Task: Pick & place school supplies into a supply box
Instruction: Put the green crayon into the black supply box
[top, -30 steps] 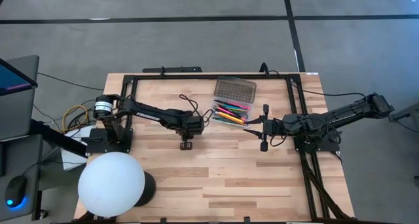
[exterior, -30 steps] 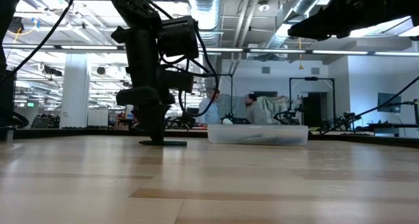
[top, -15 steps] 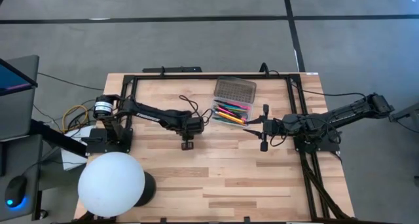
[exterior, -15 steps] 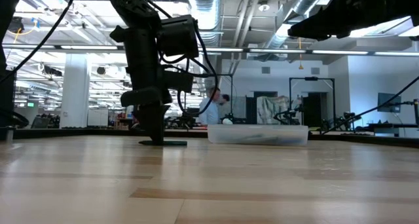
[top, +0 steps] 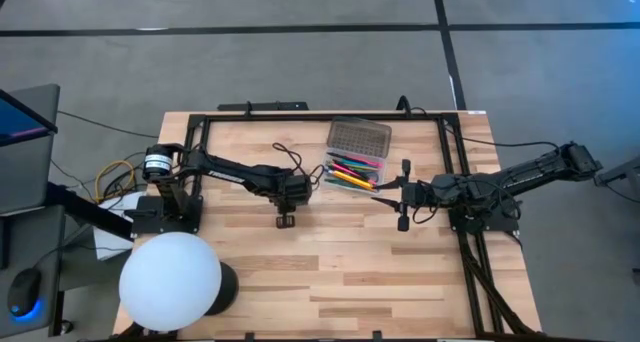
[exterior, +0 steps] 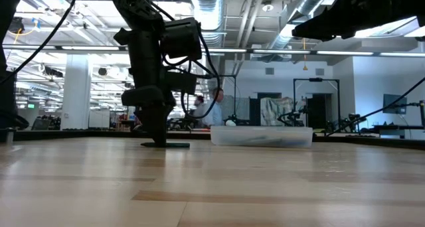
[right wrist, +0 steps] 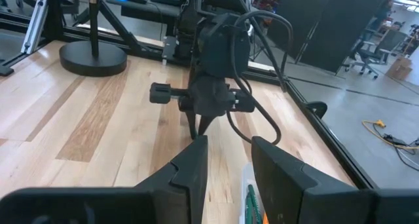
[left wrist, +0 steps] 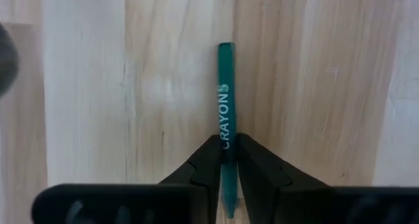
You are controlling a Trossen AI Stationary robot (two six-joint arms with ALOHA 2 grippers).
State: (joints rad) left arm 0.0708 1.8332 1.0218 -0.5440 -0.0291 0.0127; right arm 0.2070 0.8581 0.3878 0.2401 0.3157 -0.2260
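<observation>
My left gripper points straight down at the table's middle and is shut on a teal crayon printed "CRAYONS". In the low view the crayon shows as a dark flat strip on the wood beside the left gripper. The supply box sits toward the far edge, open, holding several pink, yellow and orange pens. Its dotted lid lies on its far side. My right gripper hovers open to the right of the box. No scissors show. My left gripper pinches the crayon's shaft just below the printed word, nearer the middle than either end. The fingers come from above, pointing down, one on each long side. The crayon lies flat on the table.
A black frame runs round the table's far half, with cables along it. A white globe lamp on a dark base stands at the near left corner. Bare wood lies between the arms and the near edge. People show in the room beyond.
</observation>
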